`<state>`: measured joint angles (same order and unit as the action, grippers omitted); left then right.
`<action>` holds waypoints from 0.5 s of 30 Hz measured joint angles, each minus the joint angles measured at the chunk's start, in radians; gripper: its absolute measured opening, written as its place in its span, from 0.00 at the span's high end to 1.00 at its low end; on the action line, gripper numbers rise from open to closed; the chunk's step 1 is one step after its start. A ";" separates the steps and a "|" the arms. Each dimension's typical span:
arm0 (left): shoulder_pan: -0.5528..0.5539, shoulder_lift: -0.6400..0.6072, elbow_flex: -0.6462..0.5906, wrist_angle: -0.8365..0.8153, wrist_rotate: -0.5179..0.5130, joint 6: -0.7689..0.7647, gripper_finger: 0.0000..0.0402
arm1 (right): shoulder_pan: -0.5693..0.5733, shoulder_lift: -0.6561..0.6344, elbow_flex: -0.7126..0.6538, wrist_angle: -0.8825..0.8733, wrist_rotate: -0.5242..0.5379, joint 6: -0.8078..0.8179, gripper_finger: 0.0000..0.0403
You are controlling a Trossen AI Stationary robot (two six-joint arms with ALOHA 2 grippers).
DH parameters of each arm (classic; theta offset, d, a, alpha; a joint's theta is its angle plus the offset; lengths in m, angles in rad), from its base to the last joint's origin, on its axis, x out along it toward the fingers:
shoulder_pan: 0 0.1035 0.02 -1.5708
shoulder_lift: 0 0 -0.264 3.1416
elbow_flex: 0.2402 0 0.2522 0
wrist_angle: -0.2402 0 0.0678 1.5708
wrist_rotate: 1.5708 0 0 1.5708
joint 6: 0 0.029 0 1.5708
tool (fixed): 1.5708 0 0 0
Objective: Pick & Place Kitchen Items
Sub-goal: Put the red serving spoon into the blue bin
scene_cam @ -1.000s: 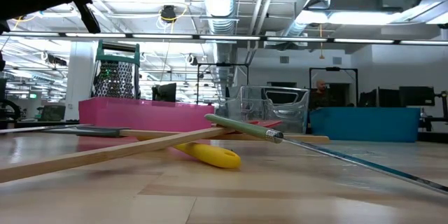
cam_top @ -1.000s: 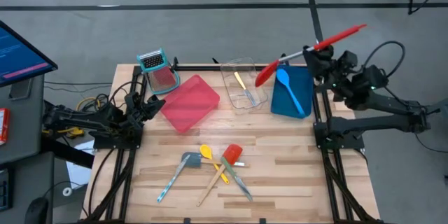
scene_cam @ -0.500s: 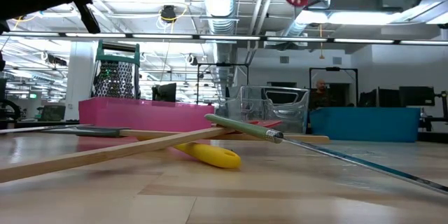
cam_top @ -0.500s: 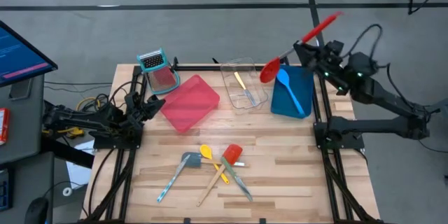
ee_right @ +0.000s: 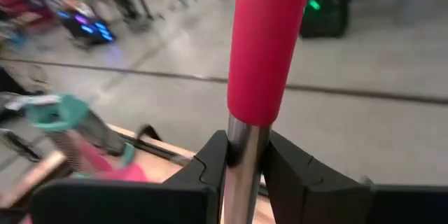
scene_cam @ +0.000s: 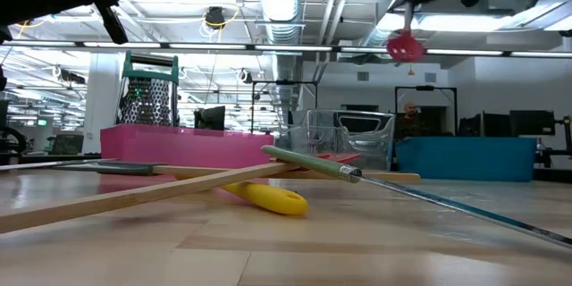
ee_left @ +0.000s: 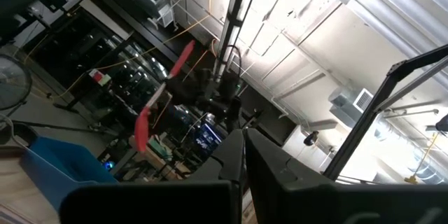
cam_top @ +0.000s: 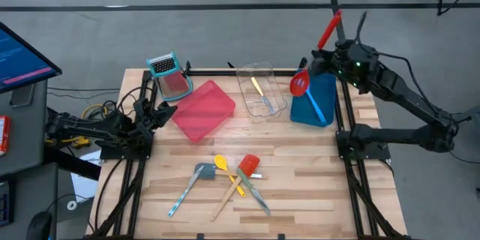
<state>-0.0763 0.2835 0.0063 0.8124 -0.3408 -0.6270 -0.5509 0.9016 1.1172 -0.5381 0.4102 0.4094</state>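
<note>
My right gripper [cam_top: 324, 58] is shut on a red spoon [cam_top: 300, 84] above the far left corner of the blue tray [cam_top: 324, 112]. The spoon's bowl [scene_cam: 405, 47] is lowest and its red handle [cam_top: 331, 26] points up. A blue spatula [cam_top: 310, 97] lies in the blue tray. A yellow spoon [cam_top: 221, 163], a red spatula [cam_top: 248, 166], a grey-teal spatula [cam_top: 196, 176] and knives [cam_top: 255, 193] lie crossed on the table near its front edge. My left gripper [cam_top: 155, 117] waits shut at the left edge. My right gripper pinches the spoon's bare metal shaft [ee_right: 241, 148] between its two fingers, just below the end of the red handle [ee_right: 266, 49]. The fingers lie across the shaft. The spoon is lifted clear and steeply tilted, bowl down over the blue tray.
A clear tray [cam_top: 271, 69] holding a yellow-handled knife [cam_top: 256, 85] stands at the far middle, left of the blue tray. A pink-red tray [cam_top: 204, 110] and a teal-topped grater [cam_top: 166, 71] sit at the far left. Bare wood lies on the table's right half.
My right gripper has turned and shifted slightly toward the table's left while staying shut on the red spoon. The spoon has swung from nearly level, handle pointing right, to steeply tilted with the handle up. Its bowl has sunk toward the blue tray.
</note>
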 joint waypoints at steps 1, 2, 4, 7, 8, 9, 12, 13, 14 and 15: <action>0.000 0.000 0.000 0.000 0.000 0.000 0.99 | -0.013 0.005 0.000 -0.016 0.000 0.004 0.83; 0.000 0.000 0.000 0.000 0.000 0.001 0.99 | -0.025 0.012 0.000 -0.032 0.001 0.008 0.83; 0.000 0.000 0.000 0.000 0.000 0.001 0.99 | -0.045 0.026 0.000 -0.058 0.000 0.007 0.83; 0.000 0.000 0.000 0.000 0.000 0.001 0.99 | -0.069 0.037 0.000 -0.075 0.000 0.002 0.83; 0.000 0.000 0.000 0.000 0.000 0.001 0.99 | -0.079 0.043 0.001 -0.087 0.001 0.002 0.83; 0.000 0.000 0.000 0.000 0.000 0.001 0.99 | -0.088 0.048 0.001 -0.105 0.005 0.000 0.83; 0.000 0.000 0.000 0.000 0.000 0.001 0.99 | -0.122 0.066 0.000 -0.163 0.007 -0.009 0.83; 0.000 0.000 0.000 0.000 0.000 0.001 0.99 | -0.130 0.072 0.000 -0.180 0.009 -0.013 0.83; 0.000 0.000 0.000 0.000 0.000 0.001 0.99 | -0.140 0.079 0.000 -0.196 0.010 -0.016 0.83; 0.000 0.000 0.000 0.000 0.000 0.001 0.99 | -0.148 0.087 0.000 -0.212 0.010 -0.016 0.83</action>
<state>-0.0762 0.2835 0.0059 0.8124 -0.3405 -0.6258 -0.6993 0.9887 1.1175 -0.7497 0.4206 0.3931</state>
